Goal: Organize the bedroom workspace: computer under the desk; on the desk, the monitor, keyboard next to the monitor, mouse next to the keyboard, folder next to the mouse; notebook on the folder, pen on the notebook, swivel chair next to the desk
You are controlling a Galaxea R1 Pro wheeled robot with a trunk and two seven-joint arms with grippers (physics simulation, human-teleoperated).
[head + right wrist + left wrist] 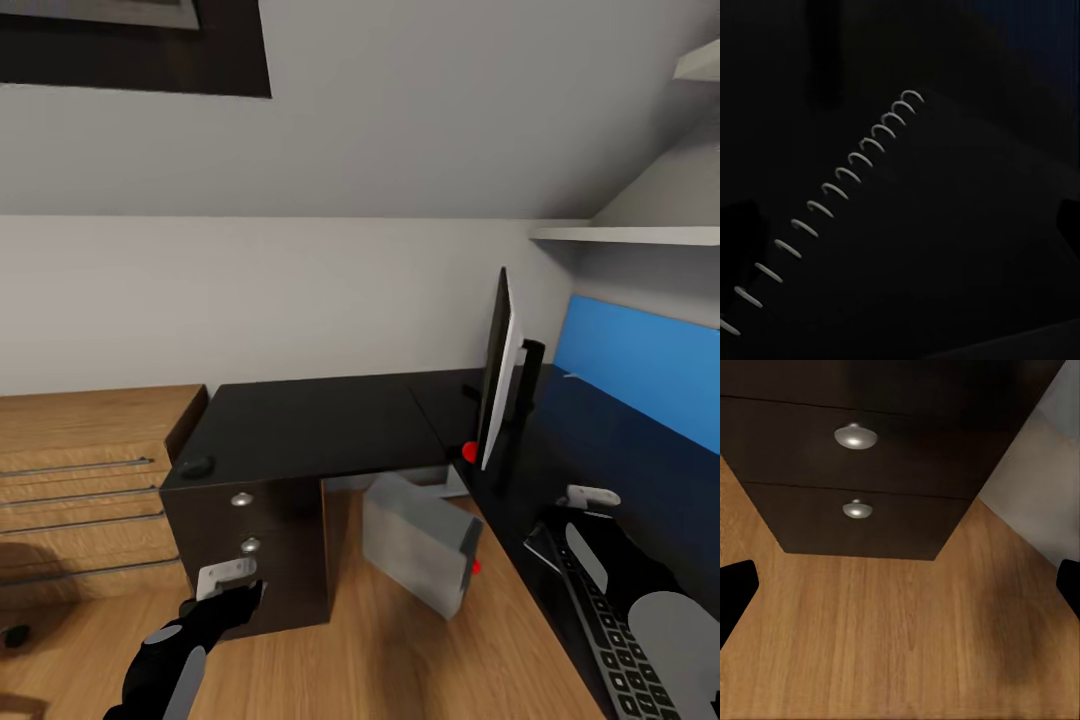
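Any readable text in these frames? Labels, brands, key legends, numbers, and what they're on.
None legible.
Keyboard: pale marks on the keys, too small and blurred to read.
Monitor: seen edge-on, no brand visible.
Computer: plain grey case, no label.
Notebook: dark cover and spiral binding, no lettering visible.

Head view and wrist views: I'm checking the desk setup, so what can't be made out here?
- Keyboard: head view, partly covered by the right arm and cut by the edge.
- Notebook: right wrist view, too dark; just its spiral shows.
- Monitor: edge-on, screen unreadable.
- Mouse: too small for detail.
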